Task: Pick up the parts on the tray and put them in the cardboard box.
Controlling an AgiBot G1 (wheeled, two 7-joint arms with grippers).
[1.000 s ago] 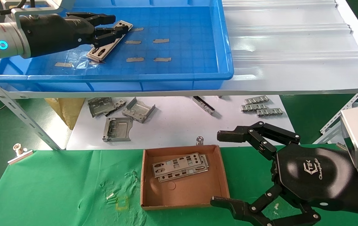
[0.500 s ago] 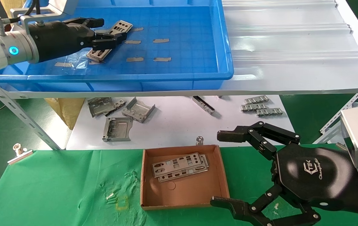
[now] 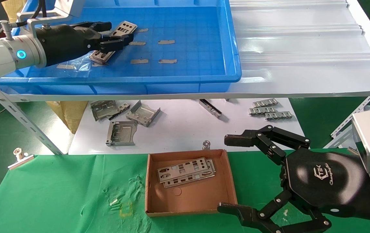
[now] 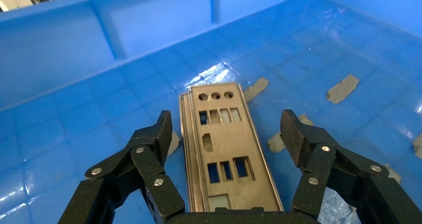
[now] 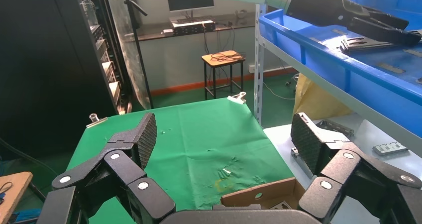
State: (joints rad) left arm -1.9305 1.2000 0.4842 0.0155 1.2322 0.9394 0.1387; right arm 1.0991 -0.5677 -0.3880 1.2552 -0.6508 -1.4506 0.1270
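Silver-grey punched parts (image 3: pixel 124 28) (image 4: pixel 221 149) lie stacked on the floor of the blue tray (image 3: pixel 188 48) (image 4: pixel 74 59) near its middle. My left gripper (image 3: pixel 120 31) (image 4: pixel 226 134) is open and hangs low over them, one finger on each long side with a gap to the metal. The brown cardboard box (image 3: pixel 190 200) (image 5: pixel 259 194) sits on the green cloth and holds two more parts (image 3: pixel 186 173). My right gripper (image 3: pixel 228 173) (image 5: pixel 224 134) is parked open just right of the box, holding nothing.
The tray rests on a white corrugated sheet (image 3: pixel 301 42) on a metal rack. On the white shelf below lie folded grey brackets (image 3: pixel 120 132) and comb-like strips (image 3: pixel 269 111). A binder clip (image 3: pixel 19 157) holds the green cloth (image 3: pixel 58 194) at the left.
My left arm has shifted a little to the right and turned over the stacked parts, fingers still apart. The parts have not moved. The right arm has stayed still.
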